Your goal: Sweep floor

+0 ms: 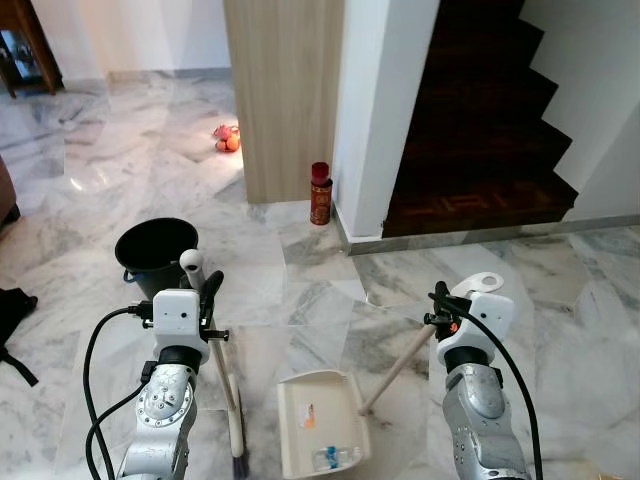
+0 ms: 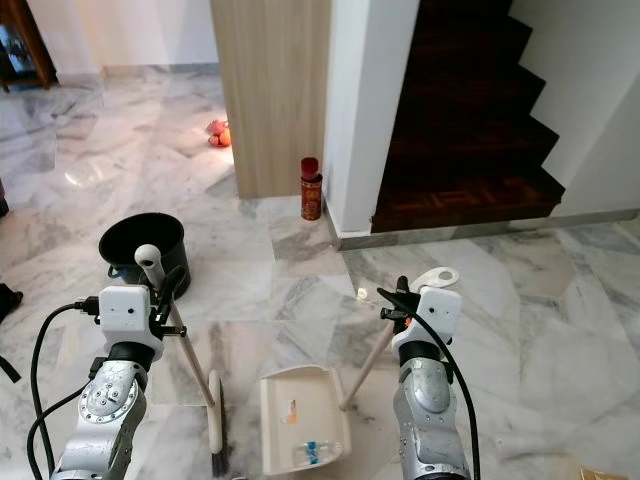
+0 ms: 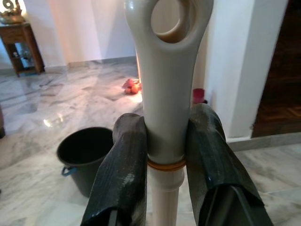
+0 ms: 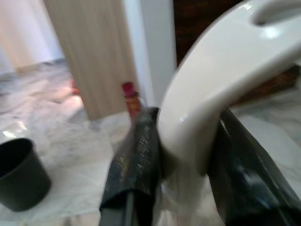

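Observation:
My left gripper (image 1: 205, 283) is shut on the cream broom handle (image 3: 164, 94), and the broom (image 1: 228, 385) runs down to its dark bristles on the marble floor. The right gripper (image 1: 445, 305) is shut on the handle of the cream dustpan (image 4: 211, 89). The dustpan (image 1: 320, 420) rests on the floor between my arms. A few small scraps lie in the dustpan's tray, one orange and some bluish. In the left wrist view both black fingers (image 3: 123, 174) press the handle's sides.
A black bucket (image 1: 157, 250) stands on the floor ahead of my left arm. A red can (image 1: 320, 194) sits by the white wall corner, next to a wooden panel (image 1: 285, 95). Orange items (image 1: 227, 139) lie farther off. Dark stairs (image 1: 480, 120) rise at right.

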`<state>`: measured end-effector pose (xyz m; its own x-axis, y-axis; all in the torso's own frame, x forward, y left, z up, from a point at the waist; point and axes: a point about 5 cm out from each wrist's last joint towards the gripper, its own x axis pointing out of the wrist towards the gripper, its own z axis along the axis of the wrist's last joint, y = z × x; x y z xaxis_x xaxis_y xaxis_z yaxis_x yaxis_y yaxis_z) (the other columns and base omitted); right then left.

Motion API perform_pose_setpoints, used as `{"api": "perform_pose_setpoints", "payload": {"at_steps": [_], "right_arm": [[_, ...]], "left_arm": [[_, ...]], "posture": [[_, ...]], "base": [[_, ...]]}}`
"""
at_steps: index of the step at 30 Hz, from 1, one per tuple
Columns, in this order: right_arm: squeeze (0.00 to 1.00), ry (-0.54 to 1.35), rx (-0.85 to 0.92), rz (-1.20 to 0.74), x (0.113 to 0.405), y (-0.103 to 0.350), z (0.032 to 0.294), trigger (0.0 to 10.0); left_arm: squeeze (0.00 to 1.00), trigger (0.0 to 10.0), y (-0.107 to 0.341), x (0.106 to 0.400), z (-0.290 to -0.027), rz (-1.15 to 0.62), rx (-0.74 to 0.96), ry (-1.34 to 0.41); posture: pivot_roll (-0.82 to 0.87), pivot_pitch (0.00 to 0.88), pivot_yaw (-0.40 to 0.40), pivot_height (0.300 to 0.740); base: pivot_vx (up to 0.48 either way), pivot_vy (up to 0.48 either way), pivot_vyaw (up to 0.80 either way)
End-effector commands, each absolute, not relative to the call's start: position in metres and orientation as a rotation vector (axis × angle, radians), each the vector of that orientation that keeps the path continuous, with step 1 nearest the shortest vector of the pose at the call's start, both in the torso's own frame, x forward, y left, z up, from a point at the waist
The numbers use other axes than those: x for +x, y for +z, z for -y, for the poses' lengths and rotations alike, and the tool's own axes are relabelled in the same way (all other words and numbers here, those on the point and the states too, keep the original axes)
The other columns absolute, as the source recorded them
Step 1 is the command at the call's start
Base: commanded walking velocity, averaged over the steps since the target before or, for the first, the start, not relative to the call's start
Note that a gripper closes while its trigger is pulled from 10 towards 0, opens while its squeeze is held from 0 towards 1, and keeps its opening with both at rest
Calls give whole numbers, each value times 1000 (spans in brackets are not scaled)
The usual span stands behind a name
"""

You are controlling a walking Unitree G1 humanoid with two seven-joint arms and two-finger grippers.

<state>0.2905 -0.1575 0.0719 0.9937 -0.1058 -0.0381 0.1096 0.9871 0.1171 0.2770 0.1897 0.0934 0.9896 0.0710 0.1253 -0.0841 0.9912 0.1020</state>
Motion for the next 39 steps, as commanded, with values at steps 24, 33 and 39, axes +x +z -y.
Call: {"api": "perform_pose_setpoints", "payload": {"at_steps": [24,33,39], "right_arm": [[0,-104,136,12,295,86,156,10000],[0,-89,122,12,294,86,154,10000],[0,-68,121,29,294,89,151,10000]], "left_arm": [[0,10000,105,278,-190,163,95,96],[0,10000,104,277,-188,161,91,95],[0,10000,104,276,-190,159,92,100]], "posture": [[73,11,-11,740],[69,22,-11,740],[72,22,-13,740]], "base": [[0,267,0],[0,280,0],[0,286,446]]}}
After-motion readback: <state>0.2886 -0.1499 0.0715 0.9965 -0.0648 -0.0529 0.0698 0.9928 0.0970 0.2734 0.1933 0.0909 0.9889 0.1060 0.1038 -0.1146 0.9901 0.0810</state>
